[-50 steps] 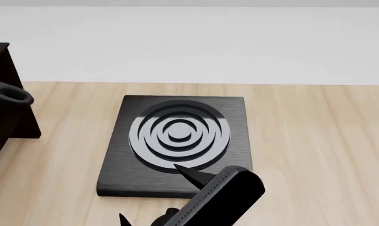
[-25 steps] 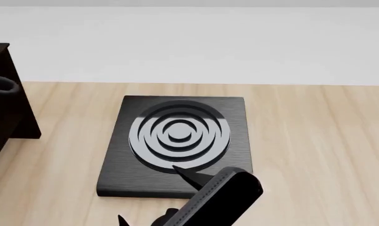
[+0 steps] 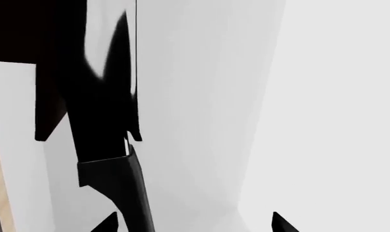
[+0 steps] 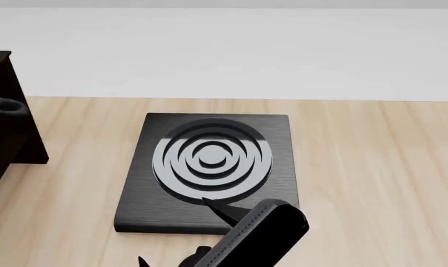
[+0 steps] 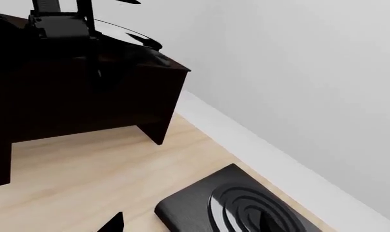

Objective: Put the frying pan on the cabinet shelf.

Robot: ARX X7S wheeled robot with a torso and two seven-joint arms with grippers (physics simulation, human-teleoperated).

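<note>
Fingers of the left pincer stand spread, the frying pan handle just beside one. Right pincer gapes over the bench.

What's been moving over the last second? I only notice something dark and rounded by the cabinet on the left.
That rounded dark end beside the very dark brown boxy cabinet has slid left, still in front of the cabinet but partly out of view; only a stub shows now. The right arm's black gripper crept slightly left. The square black burner plate with concentric rings and the pale wooden table stayed put.
</note>
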